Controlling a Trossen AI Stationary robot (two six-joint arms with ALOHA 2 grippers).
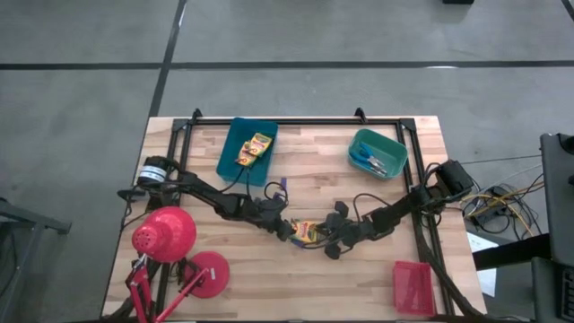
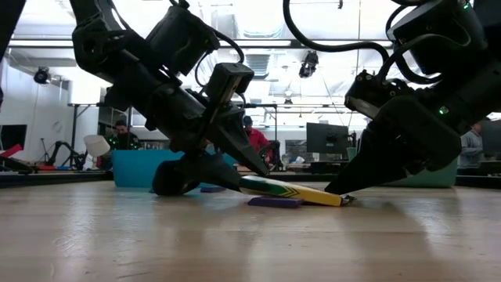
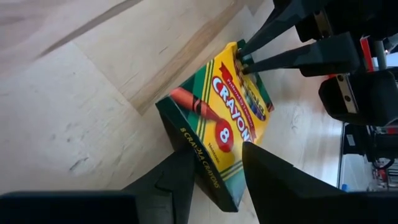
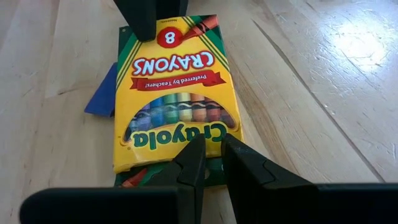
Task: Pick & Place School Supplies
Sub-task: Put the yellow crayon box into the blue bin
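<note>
Wooden worktop [image 1: 359,278], left tool [image 1: 285,229] and right tool [image 1: 334,235] meeting near its middle, each narrow and pinching 1 end of the Crayola crayon box [image 1: 307,232], box lying over a small purple stick [image 2: 275,202]

Crayon box [image 1: 307,232]: near table [image 1: 359,278] centre, one end raised, lying on a flat piece [image 2: 275,202]. Left gripper [image 1: 289,230] at its left end, right gripper [image 1: 328,237] at its right end. Far-left tray [image 1: 235,154]: holds two more crayon boxes [image 1: 254,149]. Far-right tray [image 1: 392,149]: holds scissors [image 1: 373,162]. Near-right corner: third tray [image 1: 413,287]. Near-left corner: desk lamp [image 1: 165,234].
</note>
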